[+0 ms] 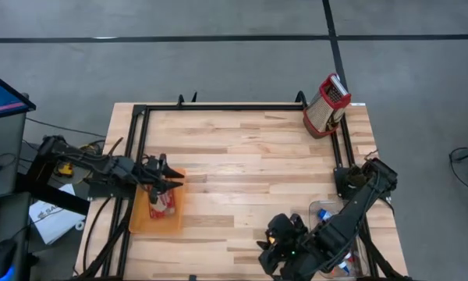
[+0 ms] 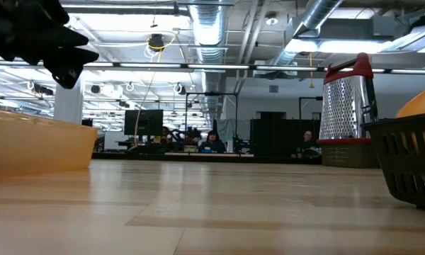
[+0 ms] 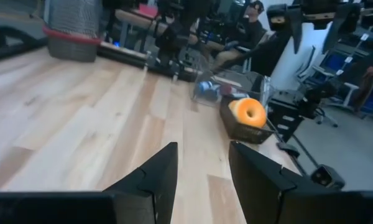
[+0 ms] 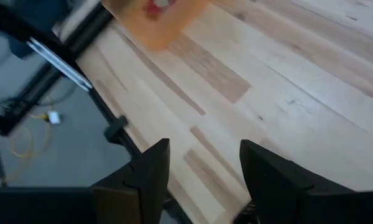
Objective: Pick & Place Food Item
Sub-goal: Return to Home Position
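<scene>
An orange tray lies near the table's left edge, and a red and white food item lies in it. The right wrist view shows this tray too. My left gripper hangs partly open well above the tray's far end, pointing toward the table's right; nothing is between its fingers. In the low view it is above the tray. My right gripper is open in the air over the table's near edge, right of the middle, with nothing between its fingers.
A metal grater with red trim stands at the far right corner. A dark basket with an orange doughnut stands at the near right, with a blue item beyond it. A black frame rail borders the table.
</scene>
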Controlling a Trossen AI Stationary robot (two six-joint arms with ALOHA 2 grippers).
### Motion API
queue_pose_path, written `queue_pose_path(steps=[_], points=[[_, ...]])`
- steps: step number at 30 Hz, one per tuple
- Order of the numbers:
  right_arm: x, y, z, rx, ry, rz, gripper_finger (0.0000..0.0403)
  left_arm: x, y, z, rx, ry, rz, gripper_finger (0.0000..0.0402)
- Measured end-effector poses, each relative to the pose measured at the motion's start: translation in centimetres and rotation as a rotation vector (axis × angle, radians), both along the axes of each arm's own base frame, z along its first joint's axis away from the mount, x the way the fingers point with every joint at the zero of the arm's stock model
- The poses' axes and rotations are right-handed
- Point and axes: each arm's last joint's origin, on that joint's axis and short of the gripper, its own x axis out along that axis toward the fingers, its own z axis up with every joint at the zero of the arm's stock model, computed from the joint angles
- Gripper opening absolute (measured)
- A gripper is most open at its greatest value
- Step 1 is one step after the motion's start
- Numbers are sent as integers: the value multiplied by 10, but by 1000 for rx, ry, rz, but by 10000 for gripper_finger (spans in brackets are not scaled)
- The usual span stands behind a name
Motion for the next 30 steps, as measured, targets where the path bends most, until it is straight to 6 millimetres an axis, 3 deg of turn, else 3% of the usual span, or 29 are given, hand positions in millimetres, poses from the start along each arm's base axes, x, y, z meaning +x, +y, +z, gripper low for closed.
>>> queue_pose_path(steps=[11,19,23,30], points=[[6,-7,0,12,-3,-41,189,-25,16,-5,74,11,8,140],[18,-21,-1,-37,53,29,189,-23,23,-11,121,26,23,140],[30,-36,-1,-132,83,96,186,-23,27,-11,149,38,113,140],[68,-78,2,-334,89,304,175,-19,28,-13,4,64,166,140]])
